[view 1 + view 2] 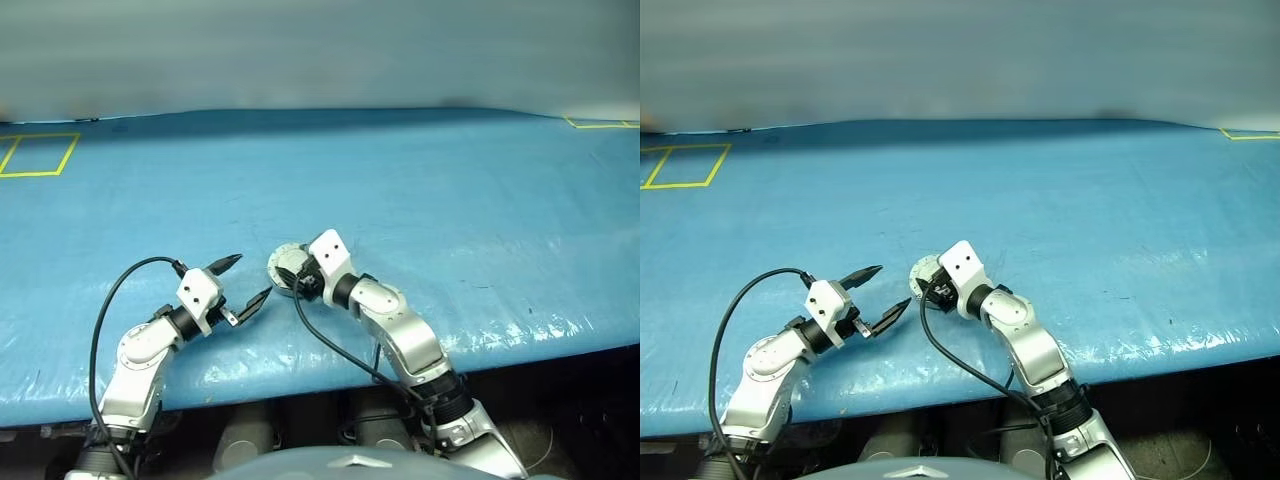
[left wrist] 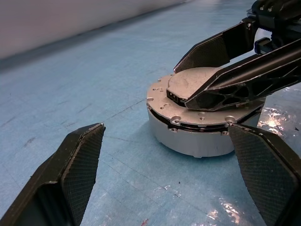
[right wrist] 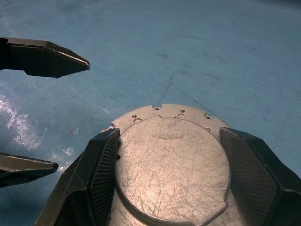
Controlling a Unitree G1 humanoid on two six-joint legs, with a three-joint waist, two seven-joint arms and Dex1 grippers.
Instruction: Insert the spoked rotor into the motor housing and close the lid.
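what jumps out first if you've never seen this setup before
The round grey motor housing sits alone on the wide blue table, near the front edge, with its lid down on top. The right end effector straddles the lid, a black finger on each side. The left end effector hovers open just beside it, pointing at the housing.

Blue tarp-covered table (image 1: 420, 190), yellow tape squares (image 1: 38, 154), grey wall (image 1: 320, 50)

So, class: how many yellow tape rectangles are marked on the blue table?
2: one yellow tape rectangle at the far left of the blue table, another at the far right edge, cut off by the frame. More may lie outside the view.
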